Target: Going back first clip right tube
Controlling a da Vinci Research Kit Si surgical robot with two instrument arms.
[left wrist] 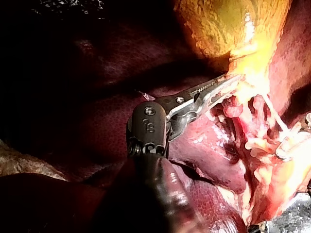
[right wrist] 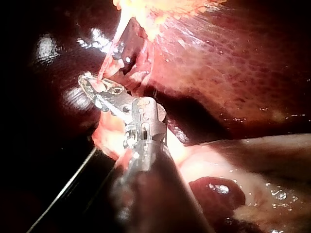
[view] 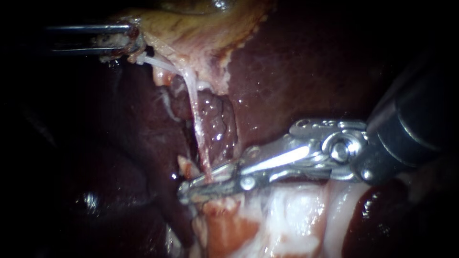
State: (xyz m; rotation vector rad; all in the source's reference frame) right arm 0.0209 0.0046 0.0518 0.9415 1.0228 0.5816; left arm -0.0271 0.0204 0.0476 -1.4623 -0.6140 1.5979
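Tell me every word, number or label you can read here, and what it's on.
Left instrument: one small stamped mark on its joint housing, reading 'IS'.
Right instrument: nothing legible.
Liver, gallbladder, tube: no text.

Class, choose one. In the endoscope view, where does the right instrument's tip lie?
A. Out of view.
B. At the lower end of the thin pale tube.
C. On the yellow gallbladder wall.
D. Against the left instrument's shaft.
B: the right instrument comes in from the right, and its tip meets the thin pale tube at that tube's lower end.
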